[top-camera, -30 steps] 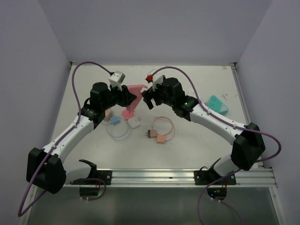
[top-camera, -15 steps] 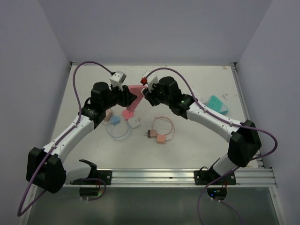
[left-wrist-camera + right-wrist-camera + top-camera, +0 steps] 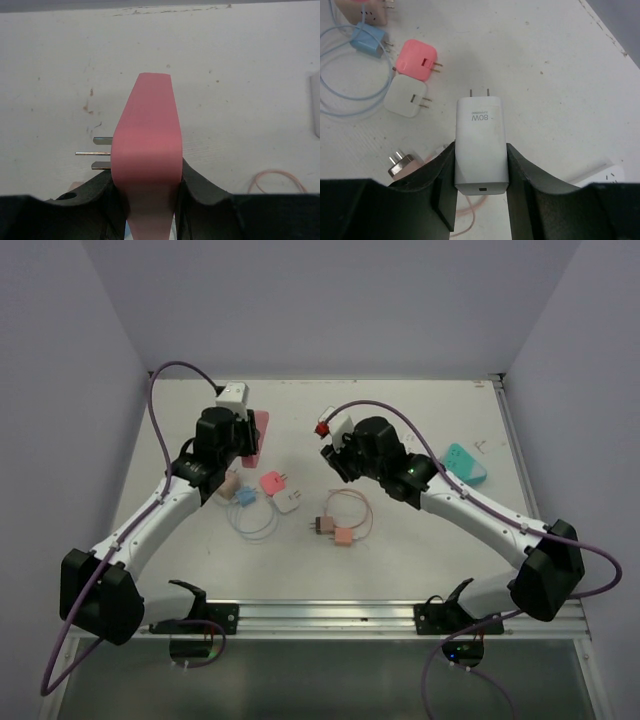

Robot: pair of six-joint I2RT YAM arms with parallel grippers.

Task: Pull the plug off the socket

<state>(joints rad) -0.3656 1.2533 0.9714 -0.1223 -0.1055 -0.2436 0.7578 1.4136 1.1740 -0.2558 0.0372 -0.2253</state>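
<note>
The pink socket point(image 3: 146, 150) stands upright between the jaws of my left gripper point(image 3: 147, 176), which is shut on it. Metal prongs point(image 3: 100, 152) stick out of its left side. From above, the socket point(image 3: 260, 430) shows as a pink block at my left gripper point(image 3: 249, 442), at the table's back left. My right gripper point(image 3: 481, 161) is shut on the white plug point(image 3: 481, 142), marked 80W, whose two bare pins point(image 3: 479, 93) point away over the table. Plug and socket are well apart. From above, my right gripper point(image 3: 335, 453) hides the plug.
Loose chargers lie between the arms: pink point(image 3: 272, 482), white point(image 3: 288, 501), blue point(image 3: 245, 496) with a cable loop, and two tan ones point(image 3: 333, 531) with a pink cable. A teal adapter point(image 3: 465, 463) lies at the right. The aluminium rail point(image 3: 400, 617) runs along the near edge.
The right gripper shut on the white plug at the pink socket, then the arms drew apart: the left carried the socket left, the right drew the plug away right.
</note>
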